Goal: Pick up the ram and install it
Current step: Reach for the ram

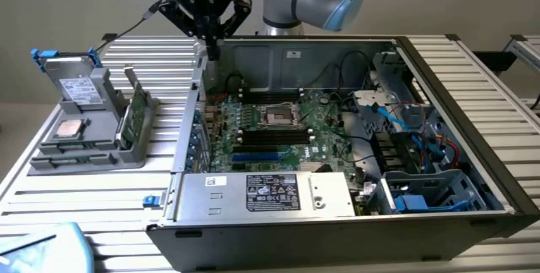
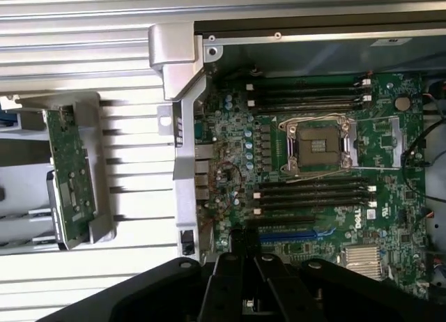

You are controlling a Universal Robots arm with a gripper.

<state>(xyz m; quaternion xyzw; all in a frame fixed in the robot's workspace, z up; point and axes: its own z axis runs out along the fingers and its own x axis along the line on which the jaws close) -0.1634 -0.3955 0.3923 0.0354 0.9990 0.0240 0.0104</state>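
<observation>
The ram (image 1: 133, 114) is a thin green stick standing on edge in a grey holder (image 1: 85, 153) at the exterior view's left, outside the computer case. The wrist view has the ram (image 2: 70, 174) in the same holder, apart from my fingers. My black gripper (image 1: 212, 47) hangs above the case's back left corner, shut, with nothing between its fingers. It is well above and behind the ram. In the wrist view my gripper (image 2: 245, 251) sits over the green motherboard (image 2: 237, 148) near its long black slots (image 2: 313, 195).
The open case (image 1: 472, 115) holds the motherboard (image 1: 317, 150) with a square silver socket (image 1: 279, 117), a power supply (image 1: 270, 194) in front, and cables and drive cages (image 1: 422, 159) at the right. The holder also carries a processor (image 1: 67, 129) and a drive (image 1: 78, 86).
</observation>
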